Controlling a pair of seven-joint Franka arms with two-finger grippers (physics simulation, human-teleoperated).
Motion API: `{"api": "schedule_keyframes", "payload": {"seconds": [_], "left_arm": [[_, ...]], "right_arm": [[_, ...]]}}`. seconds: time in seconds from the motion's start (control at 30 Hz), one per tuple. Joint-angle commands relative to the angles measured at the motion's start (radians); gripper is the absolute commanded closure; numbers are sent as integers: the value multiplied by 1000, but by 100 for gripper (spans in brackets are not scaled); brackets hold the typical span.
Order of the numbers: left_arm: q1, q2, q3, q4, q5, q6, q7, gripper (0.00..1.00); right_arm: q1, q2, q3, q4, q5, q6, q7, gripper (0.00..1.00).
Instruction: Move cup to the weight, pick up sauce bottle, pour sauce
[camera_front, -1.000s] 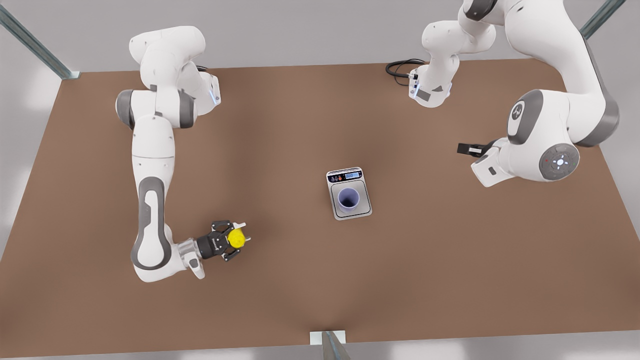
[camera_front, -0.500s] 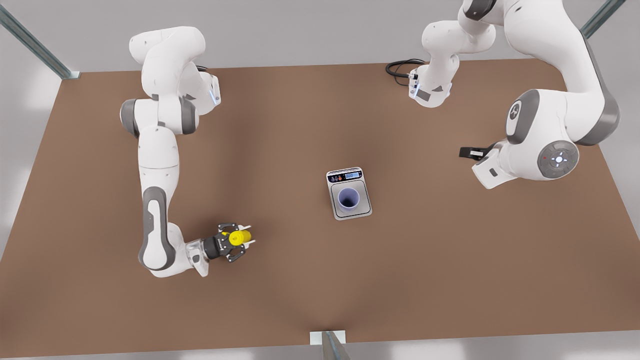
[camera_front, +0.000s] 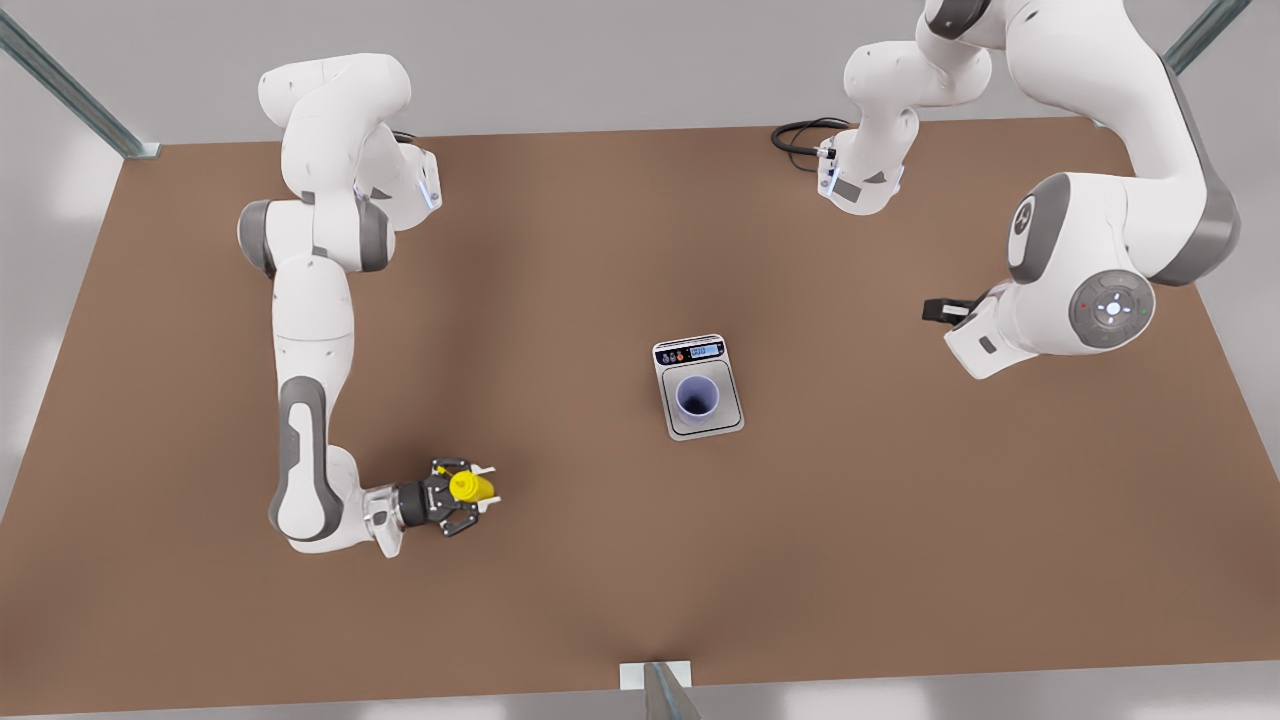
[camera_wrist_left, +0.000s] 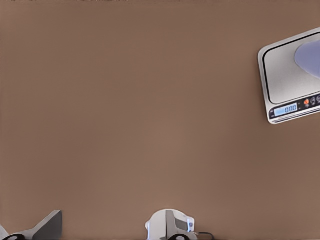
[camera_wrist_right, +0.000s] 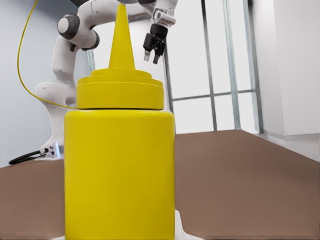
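Note:
The yellow sauce bottle is held tilted above the brown table at the front view's lower left. My right gripper is shut on its body from the side. In the right wrist view the sauce bottle looms close, its nozzle pointing up. The lavender cup stands on the grey plate of the weight at the table's middle. The left wrist view looks down on the weight and the cup's rim. My left gripper hangs high at the front view's right, open and holding nothing, and waits there; the left gripper also shows far off.
A black cable loops beside the arm base at the table's far side. A metal post rises at the near edge's middle. Open brown tabletop lies between the bottle and the weight.
My right gripper has tilted the sauce bottle and shifted a little toward the front view's left. The left arm's elbow has drifted slightly; cup and weight stay put.

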Motion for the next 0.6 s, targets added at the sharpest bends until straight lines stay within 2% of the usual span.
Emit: {"api": "schedule_keyframes", "payload": {"seconds": [0.0,0.37,0.4,0.43,0.47,0.57], "left_arm": [[-1,-1,-2,0,18,11,0,0],[-1,-1,-33,0,44,10,-5,0],[-1,-1,-34,0,45,10,-6,0],[-1,-1,-45,0,47,10,-18,0],[-1,-1,-46,0,45,10,-25,0],[-1,-1,-46,0,45,10,-25,0]], "right_arm": [[0,7,1,1,1,34,-127,42],[0,20,11,1,1,34,-128,40],[0,22,17,1,1,34,-128,35],[0,22,18,1,1,31,-128,22],[-2,22,17,1,1,29,-124,0],[-9,22,17,1,-1,24,-124,0]]}}
